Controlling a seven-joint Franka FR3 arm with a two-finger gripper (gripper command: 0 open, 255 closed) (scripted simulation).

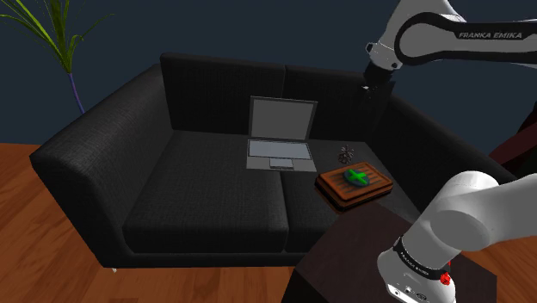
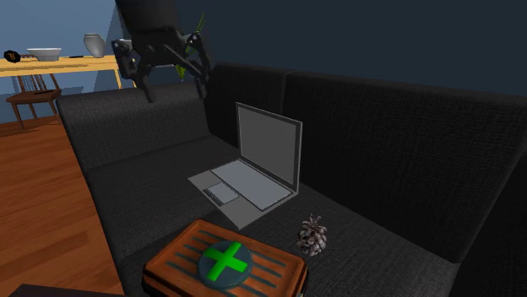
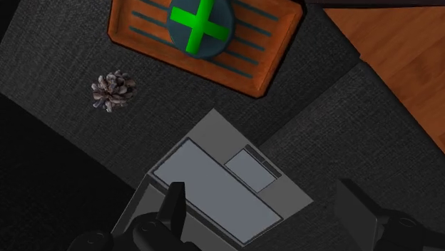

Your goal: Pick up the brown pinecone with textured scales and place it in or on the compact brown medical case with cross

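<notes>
A brownish-grey pinecone [image 2: 312,234] with open scales lies on the black sofa seat, just beside the brown case [image 2: 224,266]. The case is flat and has a green cross on a dark round patch. In the shoulder view the pinecone [image 1: 346,155] sits just behind the case [image 1: 354,182]. My gripper [image 2: 176,89] hangs high above the sofa, over the open laptop, well apart from both. From the wrist the pinecone [image 3: 113,90] and case [image 3: 203,39] lie far below and ahead of the gripper [image 3: 265,214]. Its fingers [image 3: 175,207] stand apart with nothing between them.
An open grey laptop [image 1: 280,138] rests on the sofa seat [image 1: 198,198], beside the pinecone. The sofa back and armrests rise around the seat. A plant [image 1: 52,34] stands behind the sofa. A wooden table [image 2: 51,63] with a bowl and a vase stands far off. The floor [image 1: 43,224] is wood.
</notes>
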